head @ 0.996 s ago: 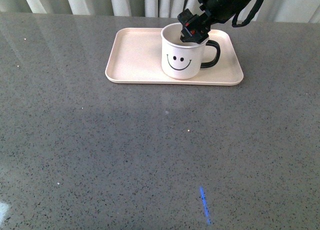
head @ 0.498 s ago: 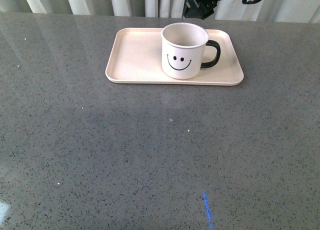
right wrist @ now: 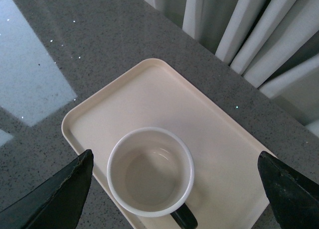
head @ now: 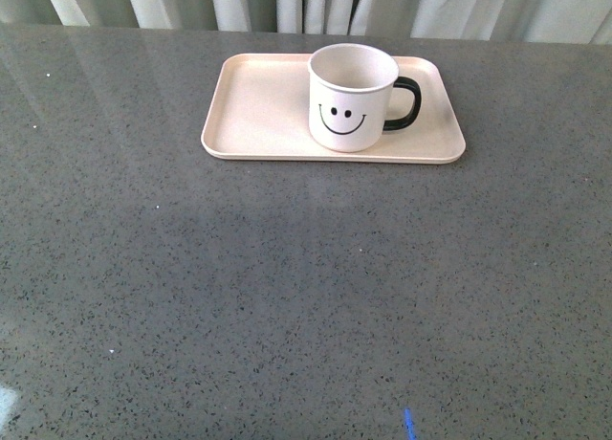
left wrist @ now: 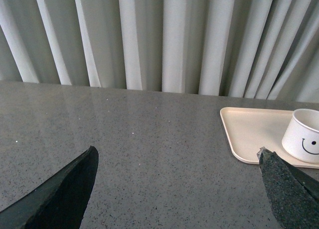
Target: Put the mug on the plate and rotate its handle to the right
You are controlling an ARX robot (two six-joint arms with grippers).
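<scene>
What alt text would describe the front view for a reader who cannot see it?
A white smiley-face mug stands upright on the right part of a pale pink tray, its black handle pointing right. The tray lies on a grey speckled table; no arm shows.

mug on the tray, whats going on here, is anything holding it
Nothing is holding it. The mug stands upright on the plate, toward its right half, with the smiley facing the robot and the handle pointing to the right. The right claw hangs open above the mug, looking down into its empty inside. The left claw is open too, off to the side over the bare table. The placing and turning look done.
</scene>
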